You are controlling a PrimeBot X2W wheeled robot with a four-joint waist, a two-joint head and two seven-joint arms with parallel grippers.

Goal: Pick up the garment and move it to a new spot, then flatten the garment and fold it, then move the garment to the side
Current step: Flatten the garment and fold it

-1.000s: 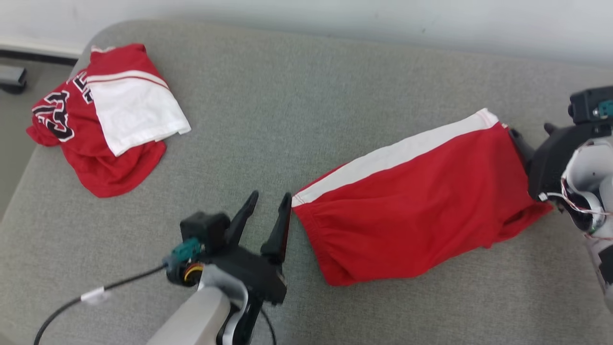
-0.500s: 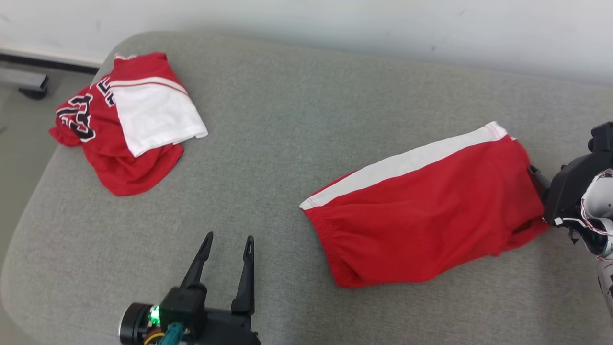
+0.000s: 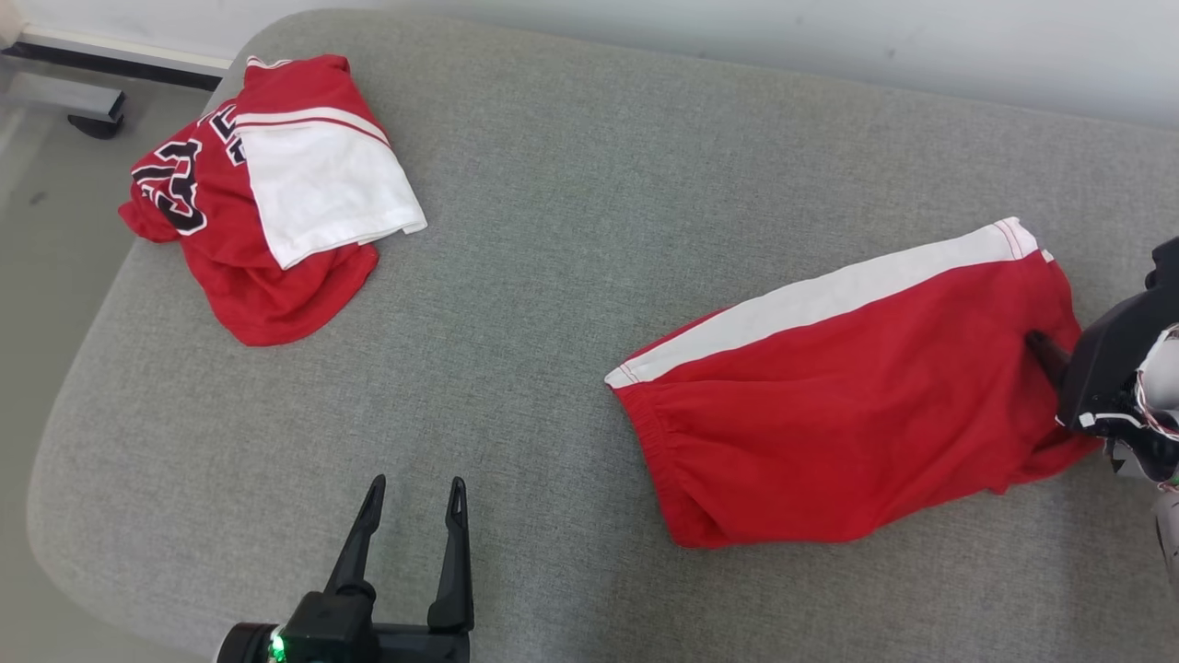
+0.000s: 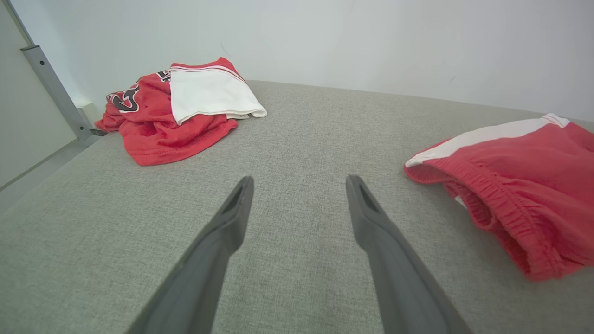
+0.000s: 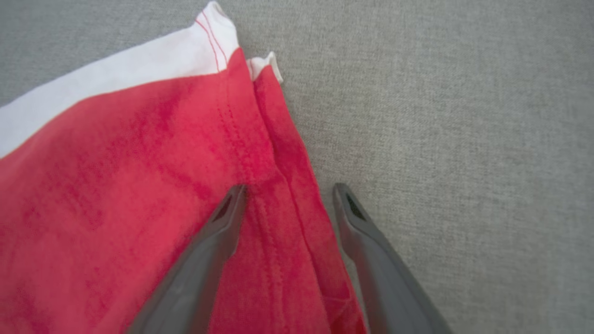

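The garment (image 3: 847, 405) is a pair of red shorts with a white side stripe, lying folded flat on the right of the grey cushion (image 3: 553, 230). Its elastic waistband (image 4: 492, 204) faces left. My right gripper (image 5: 290, 188) stands open over the hem at the shorts' right end (image 5: 116, 185), one finger above the red cloth and the other above the cushion, with nothing pinched. One of its dark fingers (image 3: 1045, 353) lies over that hem. My left gripper (image 3: 416, 483) is open and empty near the front edge, well left of the shorts (image 4: 519, 162), and hovers (image 4: 299, 181) over bare cushion.
A crumpled pile of red and white jerseys (image 3: 267, 193) lies at the cushion's far left corner (image 4: 181, 106). The cushion's rounded left edge drops to the floor (image 3: 37, 239). A pale wall (image 3: 737, 37) runs behind. Open cushion lies between pile and shorts.
The head camera has shifted. My left gripper, which stood open right by the shorts' waistband corner, has drawn back and to the left. The right gripper's finger now lies over the hem.
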